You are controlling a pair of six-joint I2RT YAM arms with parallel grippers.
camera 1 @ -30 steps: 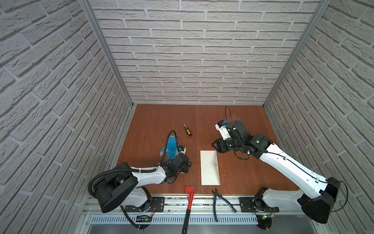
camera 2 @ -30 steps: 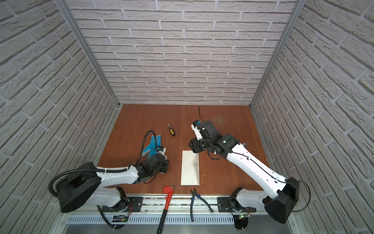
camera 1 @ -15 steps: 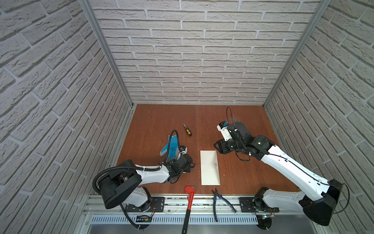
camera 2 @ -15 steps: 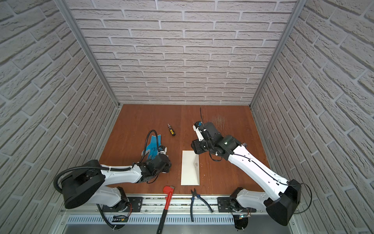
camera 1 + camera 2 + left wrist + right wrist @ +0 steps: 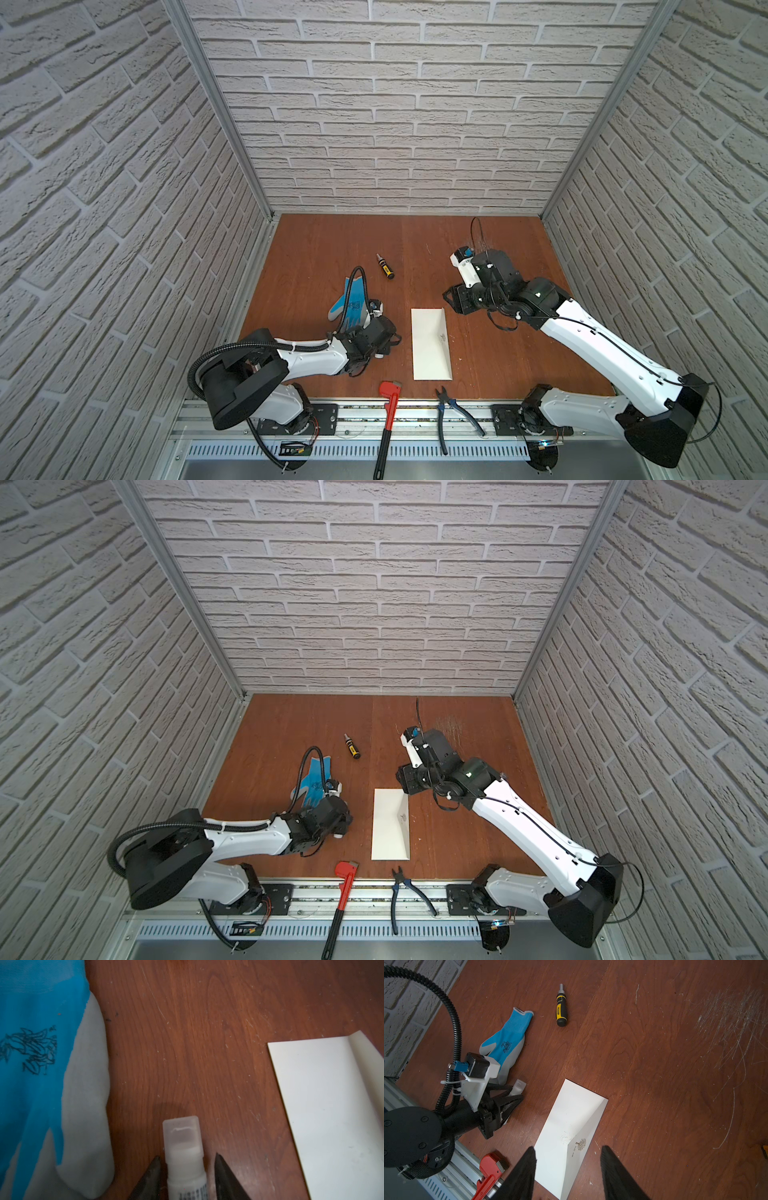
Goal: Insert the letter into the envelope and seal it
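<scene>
The cream-white envelope (image 5: 430, 345) (image 5: 388, 825) lies flat on the brown table with its flap folded over its body (image 5: 571, 1118). The letter does not show in any view. My left gripper (image 5: 187, 1155) (image 5: 384, 331) sits low on the table just left of the envelope (image 5: 332, 1105). It is open, and a white glue stick (image 5: 182, 1147) (image 5: 519, 1085) lies between its fingers with a gap on one side. My right gripper (image 5: 569, 1147) (image 5: 451, 297) hangs open and empty over the envelope's far end.
A blue and grey glove (image 5: 349, 305) (image 5: 506, 1043) lies just beyond the left gripper. A yellow-black screwdriver (image 5: 385, 267) rests farther back. A red pipe wrench (image 5: 388, 411) and blue-handled pliers (image 5: 453, 411) lie on the front rail. Brick walls close three sides.
The left gripper's jaws have spread apart around the glue stick, and its arm has shifted a little toward the envelope. The right arm has barely moved.
</scene>
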